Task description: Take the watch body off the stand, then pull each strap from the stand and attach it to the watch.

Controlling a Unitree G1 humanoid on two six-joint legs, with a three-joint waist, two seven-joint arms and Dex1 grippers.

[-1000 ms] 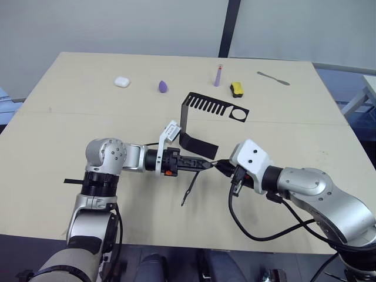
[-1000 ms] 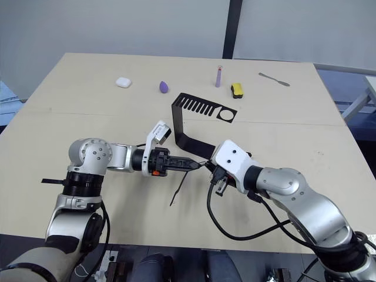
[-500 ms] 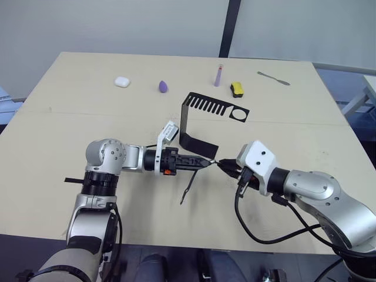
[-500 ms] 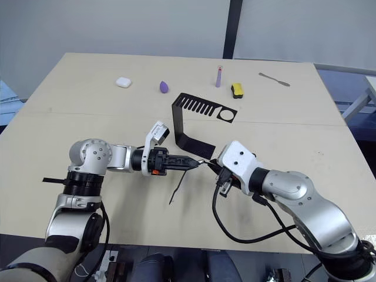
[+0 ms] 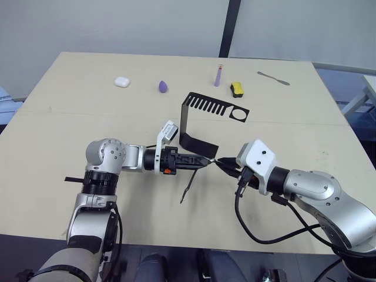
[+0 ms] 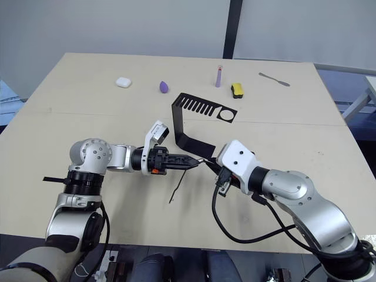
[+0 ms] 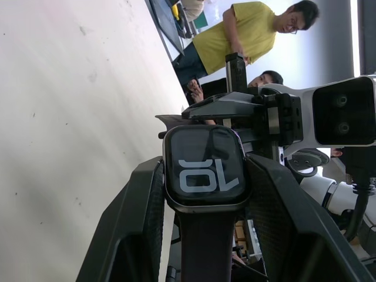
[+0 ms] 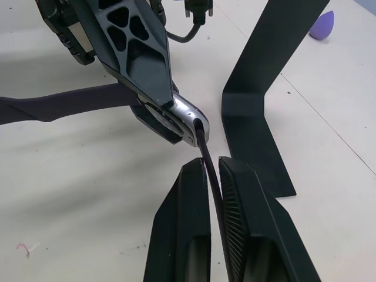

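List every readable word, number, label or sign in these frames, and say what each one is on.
"10", white digits on the dark screen of the watch body, lying sideways in the left wrist view, held between the left gripper fingers.
No other text can be read; the yellow-and-black object carries no readable marking.
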